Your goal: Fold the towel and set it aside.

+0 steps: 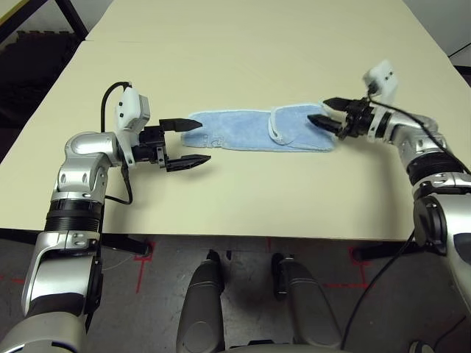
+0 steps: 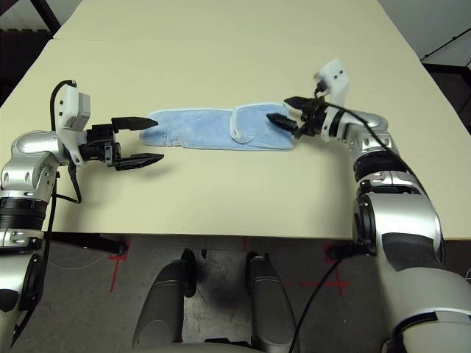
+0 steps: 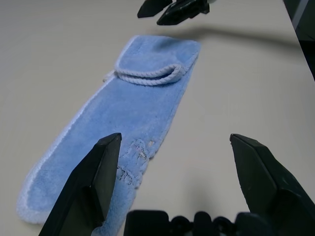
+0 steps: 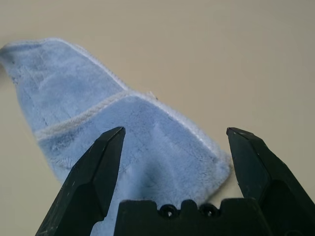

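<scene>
The light blue towel [image 1: 250, 130] lies flat as a long strip across the middle of the table, with its right end folded back over itself along a white stitched edge [image 3: 147, 77]. Faint lettering [image 3: 134, 160] marks its left end. My left gripper [image 1: 189, 143] stands open at the strip's left end, one finger over the towel's corner and the other over bare table in front of it. At the folded right end my right gripper [image 1: 325, 114] is open, its fingertips [image 4: 109, 147] just above the cloth, holding nothing.
The cream table [image 1: 243, 198] has bare room in front of and behind the towel. Its front edge runs close below my arms. A seam crosses the tabletop farther back [image 1: 243, 38]. Dark floor lies beyond the left edge.
</scene>
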